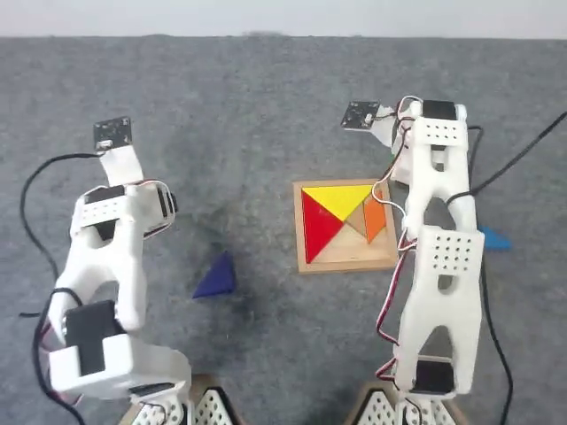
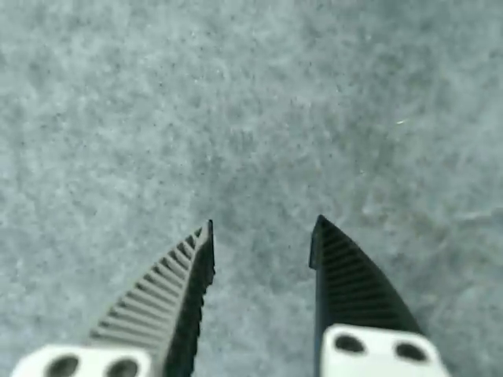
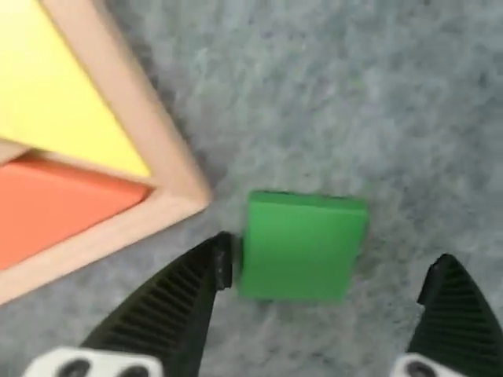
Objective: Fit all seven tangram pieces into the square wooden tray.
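Green square (image 3: 302,245) (arm-covered overhead) lies within spread right gripper (image 3: 334,255), beside tray (image 3: 140,118) corner.

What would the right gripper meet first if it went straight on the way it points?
Most likely the green square, lying between the open fingers of the right gripper, beside a corner of the wooden tray; depth is unclear.

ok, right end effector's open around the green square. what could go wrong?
1. The green square sits off-centre, close to one finger, so closing the right end effector may shove or twist it.
2. That finger is next to the corner of the tray and could bump it.
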You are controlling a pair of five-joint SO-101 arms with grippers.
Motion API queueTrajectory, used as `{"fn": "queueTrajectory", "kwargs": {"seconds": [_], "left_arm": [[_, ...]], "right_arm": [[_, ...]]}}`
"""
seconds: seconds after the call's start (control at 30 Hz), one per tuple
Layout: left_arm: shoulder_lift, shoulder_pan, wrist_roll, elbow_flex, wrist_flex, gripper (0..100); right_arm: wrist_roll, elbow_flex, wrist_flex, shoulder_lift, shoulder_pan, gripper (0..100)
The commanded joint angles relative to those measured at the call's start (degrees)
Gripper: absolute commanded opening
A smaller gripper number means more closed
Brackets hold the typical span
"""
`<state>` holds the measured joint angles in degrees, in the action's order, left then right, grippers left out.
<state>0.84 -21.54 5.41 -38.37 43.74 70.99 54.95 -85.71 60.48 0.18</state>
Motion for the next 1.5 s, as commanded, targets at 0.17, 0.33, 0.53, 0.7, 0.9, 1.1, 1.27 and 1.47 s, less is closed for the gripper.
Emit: {"fn": "queueTrajectory", "kwargs": {"seconds": [0.17, 0.33, 0.53, 0.7, 0.9, 1.1, 1.27, 1.47], "left_arm": [[-0.5, -0.1, -0.6, 2.7, 0.6, 20], [-0.5, -0.1, -0.6, 2.7, 0.6, 20], [-0.3, -0.1, -0.6, 2.6, 0.4, 20], [0.0, -0.2, -0.5, 2.6, 0.4, 20], [0.1, -0.3, -0.5, 2.5, 0.4, 20], [0.1, -0.2, -0.5, 2.5, 0.2, 20], [0.1, -0.1, -0.6, 1.8, -1.3, 20], [-0.1, -0.1, -0.7, 1.4, -1.5, 20]], "right_arm": [[0.6, 4.3, -4.1, 0.6, 0.7, 18.9], [-5.9, 9.4, -6.8, 0.7, 1.5, 10.6], [-13.3, 26.0, -17.3, 0.7, 2.4, 10.4], [-23.5, 36.0, -17.6, -0.9, 3.5, 10.5], [-31.1, 14.3, -17.7, -18.2, 3.3, 10.1], [-35.3, -23.2, -16.7, -47.0, 1.7, 10.0], [-42.8, -52.7, -5.6, -60.5, -7.5, 10.0], [-50.9, -77.9, 12.4, -69.3, -16.2, 10.0]]}}
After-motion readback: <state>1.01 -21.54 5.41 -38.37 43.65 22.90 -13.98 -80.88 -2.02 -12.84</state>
